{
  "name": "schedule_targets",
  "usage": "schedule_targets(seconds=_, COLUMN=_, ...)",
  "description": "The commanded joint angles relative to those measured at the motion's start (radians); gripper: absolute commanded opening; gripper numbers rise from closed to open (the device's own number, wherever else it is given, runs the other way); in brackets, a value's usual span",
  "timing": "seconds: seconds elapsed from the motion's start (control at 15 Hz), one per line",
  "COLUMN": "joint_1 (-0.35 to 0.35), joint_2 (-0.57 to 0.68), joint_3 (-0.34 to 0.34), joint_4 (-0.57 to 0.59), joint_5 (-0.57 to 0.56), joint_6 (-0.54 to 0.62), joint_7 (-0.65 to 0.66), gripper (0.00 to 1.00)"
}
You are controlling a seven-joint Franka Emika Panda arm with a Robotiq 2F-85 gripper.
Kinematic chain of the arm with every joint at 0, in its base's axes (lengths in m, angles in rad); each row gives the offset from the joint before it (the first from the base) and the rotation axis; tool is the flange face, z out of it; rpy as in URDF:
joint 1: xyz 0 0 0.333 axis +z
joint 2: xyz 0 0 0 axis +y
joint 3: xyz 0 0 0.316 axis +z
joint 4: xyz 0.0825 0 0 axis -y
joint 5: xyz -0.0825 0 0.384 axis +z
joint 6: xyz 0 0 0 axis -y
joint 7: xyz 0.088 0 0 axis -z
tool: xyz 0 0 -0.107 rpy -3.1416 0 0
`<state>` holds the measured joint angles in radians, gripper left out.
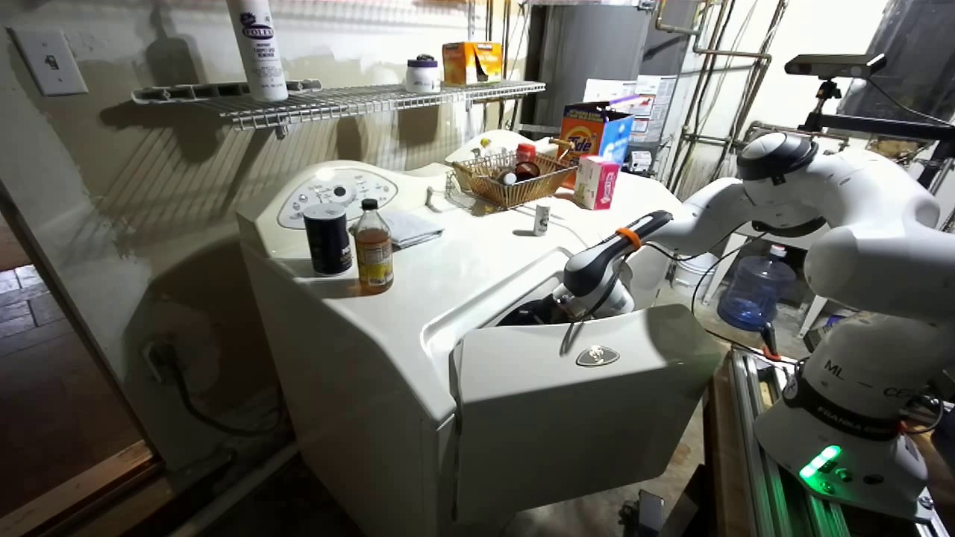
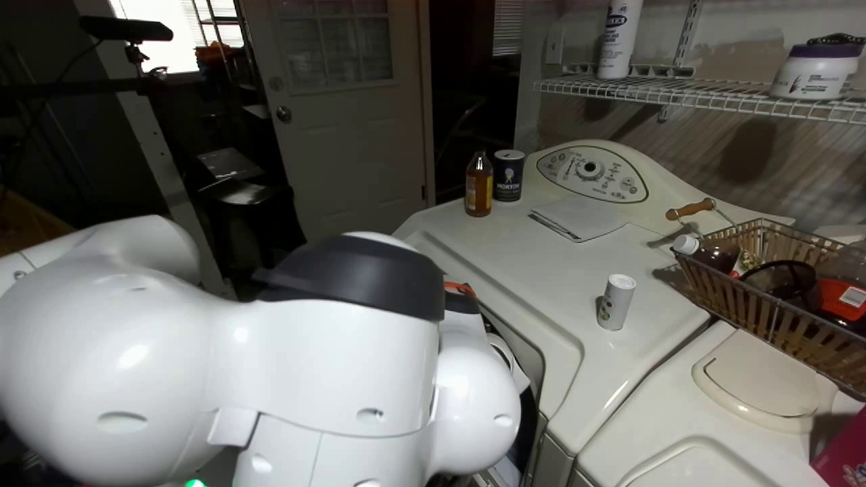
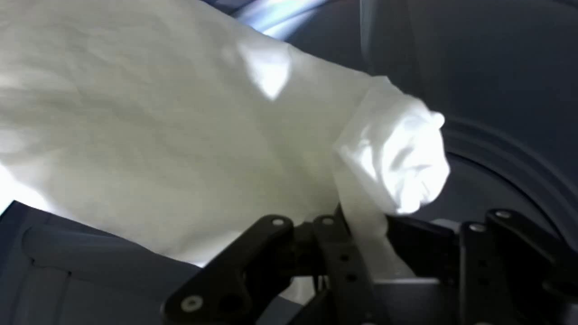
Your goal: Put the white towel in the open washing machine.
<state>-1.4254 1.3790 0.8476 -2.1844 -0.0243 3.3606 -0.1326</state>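
Wrist view: the pincer (image 3: 366, 222) is clamped on the white towel (image 3: 189, 135) inside the washing machine (image 1: 477, 239); its left end is cut off. In exterior views, the open door (image 1: 574, 425) or the arm (image 2: 338, 365) hides the grip.

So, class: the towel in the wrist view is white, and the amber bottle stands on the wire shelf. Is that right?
Not quite: the amber bottle stands on the machine, not the wire shelf, as both exterior views show. The towel is indeed white.
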Motion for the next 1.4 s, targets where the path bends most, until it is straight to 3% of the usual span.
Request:
schedule_targets(seconds=0.0, joint_1=-0.034, joint_2=0.129, joint_3=0.032, joint_4=0.063, joint_5=-0.054, joint_6=0.027, joint_7=0.077, gripper=0.00)
schedule_targets(seconds=0.2, joint_1=-0.073, joint_2=0.213, joint_3=0.089, joint_4=0.076, joint_5=-0.081, joint_6=0.054, joint_7=0.104, gripper=0.00)
schedule_targets(seconds=0.27, joint_1=-0.098, joint_2=0.124, joint_3=0.134, joint_4=-0.001, joint_5=-0.054, joint_6=0.056, joint_7=0.149, gripper=0.00)
schedule_targets(seconds=0.33, joint_1=-0.109, joint_2=0.138, joint_3=0.154, joint_4=-0.007, joint_5=-0.057, joint_6=0.064, joint_7=0.159, gripper=0.00)
schedule_targets(seconds=0.53, joint_1=-0.131, joint_2=0.137, joint_3=0.166, joint_4=-0.035, joint_5=-0.104, joint_6=0.054, joint_7=0.257, gripper=0.00)
schedule_targets(seconds=0.67, joint_1=-0.131, joint_2=0.137, joint_3=0.172, joint_4=-0.033, joint_5=-0.054, joint_6=0.011, joint_7=0.211, gripper=0.00)
schedule_targets(seconds=0.73, joint_1=-0.130, joint_2=0.136, joint_3=0.169, joint_4=-0.032, joint_5=-0.055, joint_6=-0.011, joint_7=0.205, gripper=0.25)
schedule_targets(seconds=1.0, joint_1=-0.071, joint_2=0.134, joint_3=0.111, joint_4=-0.001, joint_5=-0.066, joint_6=-0.031, joint_7=0.165, gripper=0.42)
schedule_targets(seconds=1.33, joint_1=0.031, joint_2=0.090, joint_3=0.038, joint_4=0.032, joint_5=-0.082, joint_6=-0.003, joint_7=0.113, gripper=0.78)
